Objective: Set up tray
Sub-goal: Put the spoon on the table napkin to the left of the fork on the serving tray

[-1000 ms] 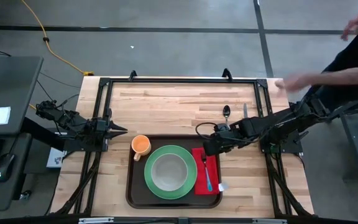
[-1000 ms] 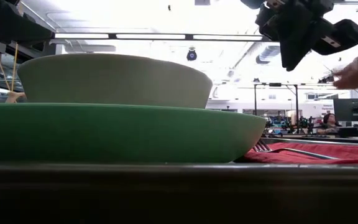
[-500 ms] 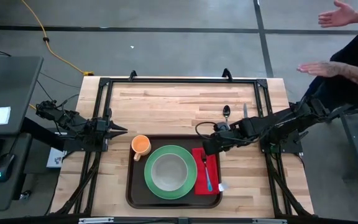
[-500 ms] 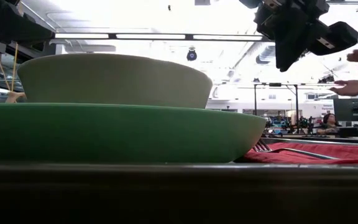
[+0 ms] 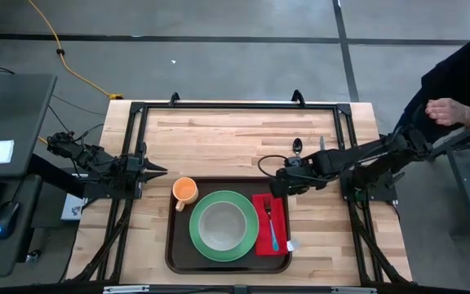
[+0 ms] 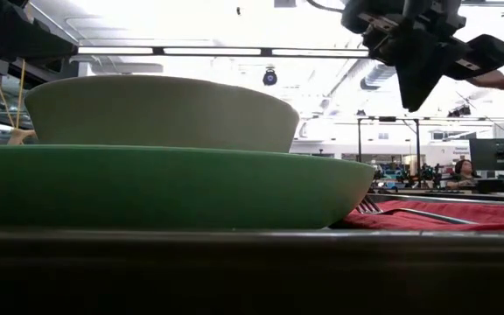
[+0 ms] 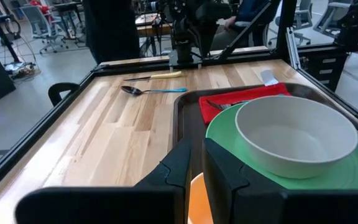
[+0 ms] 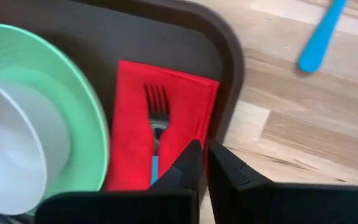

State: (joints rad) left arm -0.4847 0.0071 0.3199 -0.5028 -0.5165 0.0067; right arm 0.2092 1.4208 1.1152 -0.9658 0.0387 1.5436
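The dark brown tray (image 5: 170, 245) lies at the table's near middle. On it the green plate (image 5: 247, 241) carries a white bowl (image 5: 221, 224). An orange cup (image 5: 184, 190) stands at the tray's far left corner. A red napkin (image 5: 277, 219) lies along the tray's right side, with a blue-handled fork (image 5: 272, 230) on it. My right gripper (image 5: 276, 189) hovers shut above the tray's far right corner, over the napkin's far end (image 8: 166, 84), touching nothing. My left gripper (image 5: 160, 170) waits slightly open at the table's left edge, just behind the cup (image 7: 197, 199).
A spoon (image 5: 297, 147) and a knife (image 5: 321, 145) lie on the bare wood beyond the tray's far right corner. A black frame (image 5: 235, 106) rings the table. A person's hand (image 5: 447, 110) shows past the right edge. Open wood lies on the far half.
My right gripper has drawn back a little from over the napkin toward the table's far edge, staying shut and holding nothing. The person's hands beyond the right edge have pulled away. Nothing on the tray has moved.
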